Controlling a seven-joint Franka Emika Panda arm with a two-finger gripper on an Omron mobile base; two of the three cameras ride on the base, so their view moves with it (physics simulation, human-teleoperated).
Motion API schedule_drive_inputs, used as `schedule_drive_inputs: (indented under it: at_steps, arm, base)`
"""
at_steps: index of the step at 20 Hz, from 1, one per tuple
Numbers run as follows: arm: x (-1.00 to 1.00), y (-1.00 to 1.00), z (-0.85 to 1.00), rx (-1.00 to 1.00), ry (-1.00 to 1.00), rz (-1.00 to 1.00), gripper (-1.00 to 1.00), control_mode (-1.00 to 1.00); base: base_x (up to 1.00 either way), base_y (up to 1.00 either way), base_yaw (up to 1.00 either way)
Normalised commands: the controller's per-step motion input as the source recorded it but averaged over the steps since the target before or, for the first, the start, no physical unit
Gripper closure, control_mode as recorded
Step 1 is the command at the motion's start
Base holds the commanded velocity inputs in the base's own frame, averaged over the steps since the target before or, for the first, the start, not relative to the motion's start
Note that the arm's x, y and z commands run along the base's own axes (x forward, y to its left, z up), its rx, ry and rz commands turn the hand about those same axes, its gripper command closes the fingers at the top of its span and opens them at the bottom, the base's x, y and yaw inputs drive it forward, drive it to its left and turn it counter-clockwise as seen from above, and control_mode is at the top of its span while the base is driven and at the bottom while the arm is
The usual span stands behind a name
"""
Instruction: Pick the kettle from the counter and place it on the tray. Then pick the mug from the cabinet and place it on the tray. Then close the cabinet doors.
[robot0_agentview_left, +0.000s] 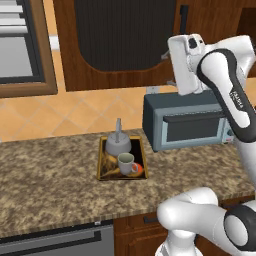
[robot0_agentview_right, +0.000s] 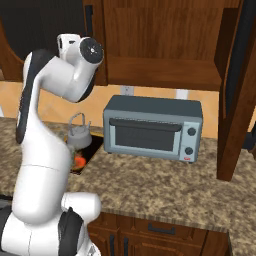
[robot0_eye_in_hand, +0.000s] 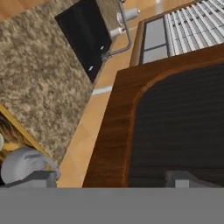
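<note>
The gripper (robot0_eye_in_hand: 113, 177), jaws spread wide and holding nothing, faces the ribbed panel of 1 of the cabinet doors (robot0_eye_in_hand: 175, 127). Below, the kettle (robot0_agentview_left: 118, 144) and mug (robot0_agentview_left: 125, 163) both sit in the tray (robot0_agentview_left: 102, 159), near the counter's (robot0_agentview_left: 50, 175) back edge, beside the toaster oven (robot0_agentview_left: 187, 126).

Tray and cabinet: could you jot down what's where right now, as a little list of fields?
kettle: upright at the back of the tray
mug: on the tray, in front of the kettle
toaster oven: on the counter, right of the tray
cabinet doors: the ribbed door beside the hand is shut
gripper: open, holding nothing, raised up by that door
</note>
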Motion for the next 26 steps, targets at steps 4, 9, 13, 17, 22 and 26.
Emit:
schedule_drive_inputs:
  at_steps: [4,9,13,17,22,26]
  arm:
    - [-0.8,0.0,0.04,-0.01,-0.06,-0.3,-1.0,-1.0]
    - [-0.84,0.0,0.05,0.18,-0.02,-0.53,-1.0,-1.0]
    - [-0.75,-0.15,0.14,0.32,0.04,-0.58,-1.0,-1.0]
    - [-0.71,-0.37,0.15,0.41,0.08,-0.45,-1.0,-1.0]
    - [-0.81,-0.55,0.06,0.59,0.0,-0.15,-1.0,-1.0]
    - [-0.66,-0.33,0.02,0.69,0.0,-0.27,-1.0,-1.0]
  base:
    - [0.0,0.0,0.0]
    - [0.0,0.0,0.0]
    - [0.0,0.0,0.0]
    - [0.0,0.0,0.0]
    - [0.0,0.0,0.0]
    - [0.0,0.0,0.0]
